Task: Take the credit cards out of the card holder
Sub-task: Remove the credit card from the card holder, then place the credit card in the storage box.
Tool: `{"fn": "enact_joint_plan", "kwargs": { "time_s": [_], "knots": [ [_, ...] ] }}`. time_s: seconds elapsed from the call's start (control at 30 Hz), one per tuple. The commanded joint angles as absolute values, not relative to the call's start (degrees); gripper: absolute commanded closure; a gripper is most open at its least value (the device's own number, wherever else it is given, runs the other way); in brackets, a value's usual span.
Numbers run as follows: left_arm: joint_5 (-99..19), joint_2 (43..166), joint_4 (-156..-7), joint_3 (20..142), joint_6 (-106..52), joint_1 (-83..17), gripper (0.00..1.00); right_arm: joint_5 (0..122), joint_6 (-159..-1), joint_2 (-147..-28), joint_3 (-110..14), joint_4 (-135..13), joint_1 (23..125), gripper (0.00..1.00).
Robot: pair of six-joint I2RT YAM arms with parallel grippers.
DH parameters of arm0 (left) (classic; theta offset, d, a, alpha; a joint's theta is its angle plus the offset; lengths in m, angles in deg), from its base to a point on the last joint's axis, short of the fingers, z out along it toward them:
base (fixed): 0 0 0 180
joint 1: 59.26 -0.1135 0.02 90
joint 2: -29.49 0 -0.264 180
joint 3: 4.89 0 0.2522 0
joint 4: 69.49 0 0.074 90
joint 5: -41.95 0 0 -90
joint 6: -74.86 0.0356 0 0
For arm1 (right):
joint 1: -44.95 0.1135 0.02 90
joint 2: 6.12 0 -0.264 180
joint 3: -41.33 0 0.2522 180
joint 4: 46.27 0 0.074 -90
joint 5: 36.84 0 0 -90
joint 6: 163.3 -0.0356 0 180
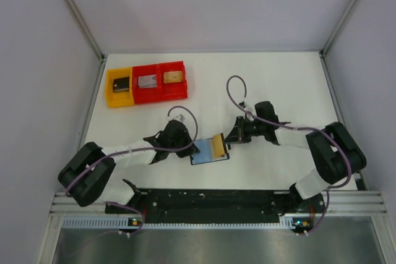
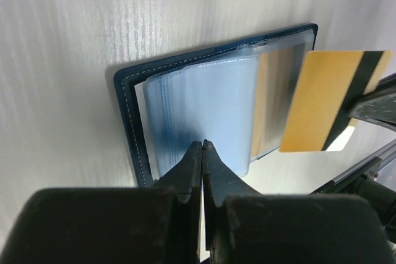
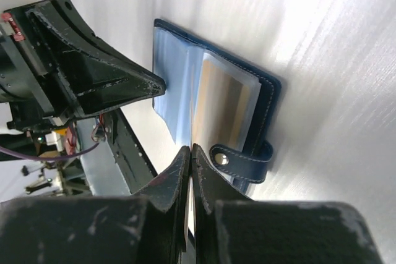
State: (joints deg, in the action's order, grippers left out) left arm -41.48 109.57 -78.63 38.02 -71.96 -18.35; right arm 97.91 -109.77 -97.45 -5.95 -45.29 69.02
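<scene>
The card holder (image 1: 203, 154) lies open on the white table, navy outside with light blue clear sleeves (image 2: 204, 91). My left gripper (image 1: 190, 146) is shut, and its tips (image 2: 202, 144) rest on the sleeves of the left half. A gold credit card (image 2: 318, 100) with a black stripe hangs over the holder's right edge, with my right gripper (image 1: 226, 142) shut on its far end. In the right wrist view the right gripper (image 3: 190, 148) has its tips closed on the card edge-on, just beside the holder's clasp tab (image 3: 244, 164). The sleeve (image 3: 226, 100) below shows a tan face.
A yellow bin (image 1: 109, 91) and two red bins (image 1: 162, 92) stand in a row at the back left, each with a card-like item inside. Metal frame posts and white walls close in the sides. The arms' base rail (image 1: 210, 199) runs along the near edge.
</scene>
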Motion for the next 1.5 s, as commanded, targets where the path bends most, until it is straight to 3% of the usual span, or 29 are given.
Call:
{"fn": "enact_joint_plan", "kwargs": {
  "time_s": [0.0,0.1,0.33,0.47,0.73,0.93,1.2,1.47],
  "knots": [
    [-43.92,103.95,-82.81,38.31,-69.73,-18.83,0.98,95.53,-102.84,-89.73,-10.31,-54.49,68.32,1.0],
    [-44.36,99.29,-85.25,39.71,-68.85,-19.0,0.85,94.39,-101.08,-86.03,-11.89,-58.09,68.41,1.0],
    [-42.52,90.76,-88.52,44.11,-67.26,-19.09,0.43,90.69,-92.82,-80.48,-16.38,-65.83,72.88,1.0],
    [-39.54,88.12,-88.09,46.13,-65.51,-19.09,0.29,92.36,-90.45,-78.73,-17.17,-65.05,75.09,1.0],
    [-31.71,84.52,-85.45,48.68,-42.15,-19.18,0.16,104.56,-85.79,-76.27,-19.1,-64.96,76.58,1.0],
    [-21.88,83.2,-88.0,51.85,-32.2,-19.79,0.14,111.69,-84.73,-73.28,-19.19,-61.98,77.64,1.0],
    [-16.51,76.35,-73.53,44.39,-37.8,-20.06,0.17,113.89,-88.76,-68.97,-18.05,-53.37,77.81,1.0],
    [-11.84,76.95,-59.8,39.46,-45.55,-20.06,0.22,116.18,-99.4,-68.53,-15.42,-38.08,77.73,1.0]
  ]
}}
